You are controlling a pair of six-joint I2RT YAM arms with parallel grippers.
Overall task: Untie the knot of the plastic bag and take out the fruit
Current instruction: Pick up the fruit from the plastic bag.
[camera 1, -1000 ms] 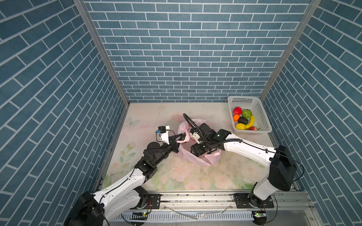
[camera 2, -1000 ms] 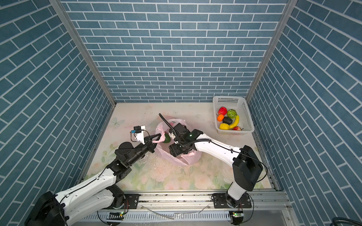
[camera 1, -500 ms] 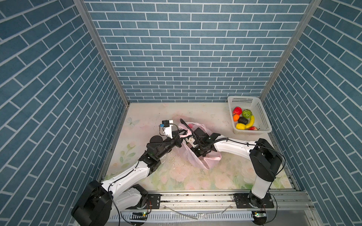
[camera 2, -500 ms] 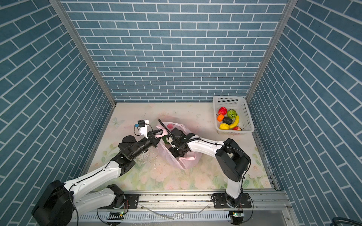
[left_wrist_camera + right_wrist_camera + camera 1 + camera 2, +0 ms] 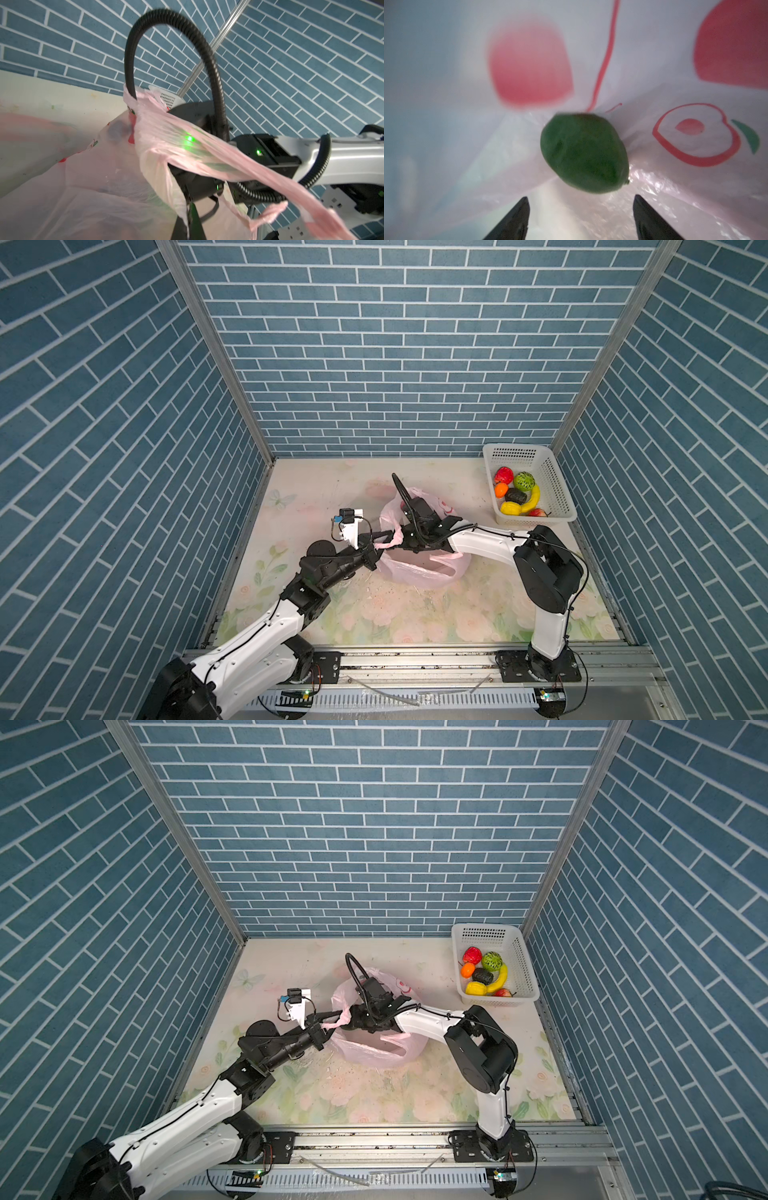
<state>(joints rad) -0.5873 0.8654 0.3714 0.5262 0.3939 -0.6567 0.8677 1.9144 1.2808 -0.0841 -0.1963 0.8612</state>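
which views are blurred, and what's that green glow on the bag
Right wrist view: the green fruit and the red prints on the plastic bag are blurred. Left wrist view: a green light glows through the bag film, the black hose only slightly blurred. Both top views: sharp, evenly lit.

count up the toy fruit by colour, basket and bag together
red fruit: 2
green fruit: 2, one inside the plastic bag
yellow fruit: 2
orange fruit: 1
dark brown fruit: 1
total in view: 8
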